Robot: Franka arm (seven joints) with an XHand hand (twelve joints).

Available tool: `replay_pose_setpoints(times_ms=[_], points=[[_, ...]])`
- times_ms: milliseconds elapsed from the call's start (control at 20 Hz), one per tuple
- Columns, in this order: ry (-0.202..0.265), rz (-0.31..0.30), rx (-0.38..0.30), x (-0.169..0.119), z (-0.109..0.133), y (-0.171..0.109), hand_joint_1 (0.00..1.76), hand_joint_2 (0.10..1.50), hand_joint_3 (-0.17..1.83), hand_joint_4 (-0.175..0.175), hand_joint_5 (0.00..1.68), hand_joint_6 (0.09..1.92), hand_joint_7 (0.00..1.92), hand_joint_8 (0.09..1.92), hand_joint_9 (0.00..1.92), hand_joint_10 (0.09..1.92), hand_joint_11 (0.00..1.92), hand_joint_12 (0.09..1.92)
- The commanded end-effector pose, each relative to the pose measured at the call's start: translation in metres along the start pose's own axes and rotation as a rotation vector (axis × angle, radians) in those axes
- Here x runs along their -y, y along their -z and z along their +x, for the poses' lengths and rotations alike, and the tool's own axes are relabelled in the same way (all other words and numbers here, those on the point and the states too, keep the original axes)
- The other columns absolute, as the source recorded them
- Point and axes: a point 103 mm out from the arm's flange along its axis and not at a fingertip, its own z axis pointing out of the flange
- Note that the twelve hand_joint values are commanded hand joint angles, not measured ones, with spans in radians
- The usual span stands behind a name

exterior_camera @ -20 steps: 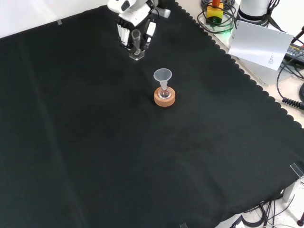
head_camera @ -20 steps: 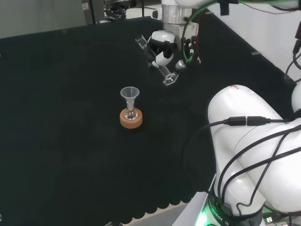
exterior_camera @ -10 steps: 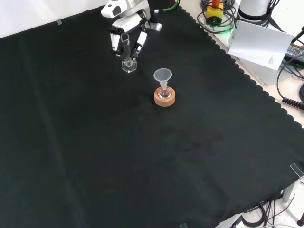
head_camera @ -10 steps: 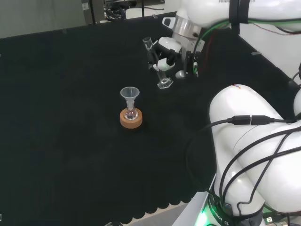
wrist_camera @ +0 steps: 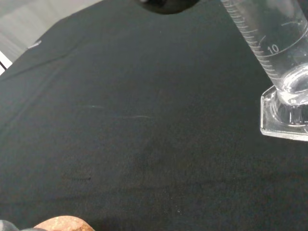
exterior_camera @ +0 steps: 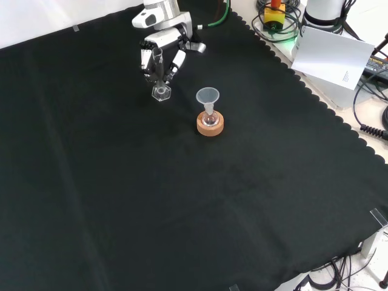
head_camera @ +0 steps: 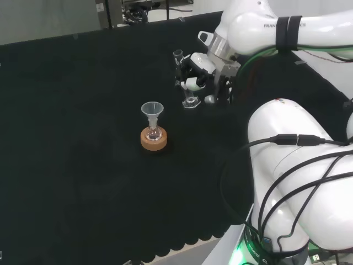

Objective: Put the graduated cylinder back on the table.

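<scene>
Fingers of the hand [exterior_camera: 162,56] wrap the clear cylinder's [exterior_camera: 159,77] tube, hiding its middle. Whether the hexagonal foot touches the cloth [exterior_camera: 182,200] is hard to judge. Wrist view adds printed scale marks and thick glass foot, cut off at the edge. Front view: cylinder near upright, at 10 o'clock from the funnel [exterior_camera: 208,99] on its cork ring [exterior_camera: 210,125]
</scene>
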Motion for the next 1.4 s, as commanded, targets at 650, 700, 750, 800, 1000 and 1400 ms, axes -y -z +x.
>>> replay_pose_setpoints(times_ms=[650, 700, 750, 800, 1000, 1400], points=[[-0.056, -0.059, -0.149, -0.010, -0.008, -0.032, 1.26, 1.12, 0.00, -0.175, 0.97, 1.02, 0.99, 1.01, 1.40, 0.09, 1.18, 0.76], [-0.057, -0.060, -0.150, -0.011, -0.009, -0.033, 1.26, 1.12, 0.00, -0.175, 0.97, 1.02, 0.99, 1.01, 1.40, 0.09, 1.17, 0.76], [-0.056, -0.061, -0.149, -0.012, -0.009, -0.033, 1.26, 1.12, 0.00, -0.175, 0.97, 1.02, 0.99, 1.02, 1.40, 0.09, 1.17, 0.76], [-0.055, -0.061, -0.147, -0.012, -0.009, -0.034, 1.26, 1.12, 0.00, -0.175, 0.97, 1.03, 0.98, 1.02, 1.40, 0.09, 1.17, 0.77], [-0.046, -0.072, -0.147, -0.013, -0.007, -0.034, 1.25, 1.12, 0.00, -0.175, 0.95, 1.05, 0.97, 1.04, 1.38, 0.09, 1.16, 0.78], [-0.040, -0.012, -0.169, -0.015, -0.006, -0.038, 1.15, 1.15, 0.00, -0.175, 0.91, 1.11, 0.92, 0.68, 1.30, 0.09, 1.07, 0.84]])
